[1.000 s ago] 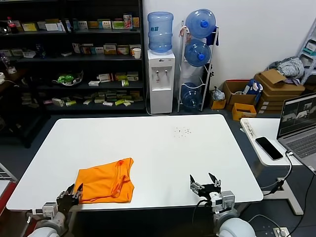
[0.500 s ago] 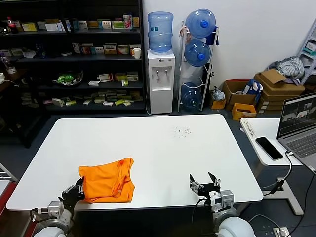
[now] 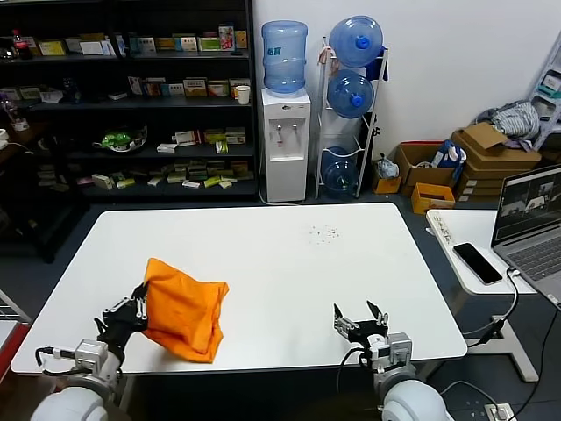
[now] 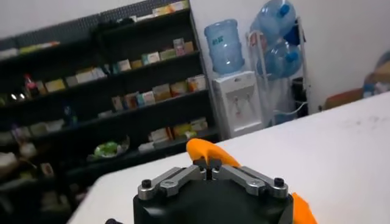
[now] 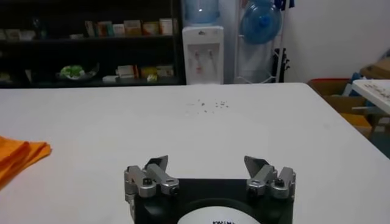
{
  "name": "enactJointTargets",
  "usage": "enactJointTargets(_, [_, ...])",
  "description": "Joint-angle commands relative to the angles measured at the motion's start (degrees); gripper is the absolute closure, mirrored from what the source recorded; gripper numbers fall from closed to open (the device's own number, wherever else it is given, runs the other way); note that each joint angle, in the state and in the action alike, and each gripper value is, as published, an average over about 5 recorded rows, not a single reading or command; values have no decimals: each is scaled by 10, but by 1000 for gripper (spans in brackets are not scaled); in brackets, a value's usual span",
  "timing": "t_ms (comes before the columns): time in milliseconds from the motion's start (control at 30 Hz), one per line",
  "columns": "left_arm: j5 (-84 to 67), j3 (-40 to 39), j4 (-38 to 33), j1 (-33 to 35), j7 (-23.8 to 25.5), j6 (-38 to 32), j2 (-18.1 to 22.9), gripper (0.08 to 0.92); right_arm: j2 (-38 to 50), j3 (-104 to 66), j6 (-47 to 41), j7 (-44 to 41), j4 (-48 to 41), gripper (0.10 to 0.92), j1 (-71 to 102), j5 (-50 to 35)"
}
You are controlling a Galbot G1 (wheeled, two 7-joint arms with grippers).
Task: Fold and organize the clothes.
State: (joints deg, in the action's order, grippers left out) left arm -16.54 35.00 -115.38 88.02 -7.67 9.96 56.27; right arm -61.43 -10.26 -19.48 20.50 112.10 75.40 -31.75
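Observation:
The orange T-shirt [image 3: 184, 309], folded, hangs lifted at the near left of the white table [image 3: 289, 263]. My left gripper [image 3: 131, 309] is shut on its left edge and holds that side up above the table; the rest droops toward the table's front edge. In the left wrist view the gripper [image 4: 207, 167] pinches orange cloth [image 4: 207, 151] between closed jaws. My right gripper [image 3: 360, 318] is open and empty above the near right edge of the table. In the right wrist view it [image 5: 207, 164] is open, with the shirt's edge [image 5: 18, 157] far off.
A side table at right carries a laptop [image 3: 530, 230] and a phone [image 3: 478, 262]. Beyond the table stand dark shelves [image 3: 123, 96], a water dispenser [image 3: 286, 132] and cardboard boxes [image 3: 486, 153]. Small specks [image 3: 324, 233] lie on the far table.
My left gripper has risen and moved forward with the shirt's left edge, lifting the flat shirt into a hanging bundle. The right gripper has barely moved.

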Motion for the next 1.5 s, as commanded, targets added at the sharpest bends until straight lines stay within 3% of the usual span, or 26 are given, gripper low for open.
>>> enactJointTargets(33, [104, 181, 167, 21, 35, -4, -136, 899, -2, 3, 1, 0, -2, 203, -5, -1])
enactJointTargets(167, [119, 217, 191, 20, 38, -12, -149, 899, -7, 3, 2, 0, -6, 203, -5, 1])
enactJointTargets(333, [105, 165, 90, 38, 34, -1, -114, 899, -12, -1, 2, 2, -4, 203, 0, 5])
enactJointTargets(467, [-70, 10, -24, 40, 6, 34, -76, 899, -14, -12, 1, 5, 0, 203, 8, 9])
enactJointTargets(567, [-192, -133, -65, -11, -24, 49, -40, 899, -17, -25, 0, 8, 6, 203, 19, 13])
enactJointTargets(733, [-289, -309, -17, -150, -73, 59, 39, 899, -28, -47, -3, 13, 17, 203, 40, 17])
enactJointTargets(933, [-282, -393, 70, -238, -94, 73, 113, 899, -41, -66, 4, 14, 23, 203, 53, 19])
enactJointTargets(1100, [-218, -385, 109, -247, -72, 63, 147, 888, -46, -70, 22, -17, 23, 203, 49, 31])
enactJointTargets(1233, [-182, -335, 66, -208, -51, 54, 146, 805, -49, -76, 45, -73, 17, 203, 37, 50])
enactJointTargets(1367, [-124, -257, 3, -116, -9, 8, 119, 684, -51, -85, 75, -127, 2, 203, 28, 70])
enactJointTargets(1500, [-54, -116, -10, 28, 57, -112, 98, 571, -51, -94, 127, -166, -13, 203, 42, 96])
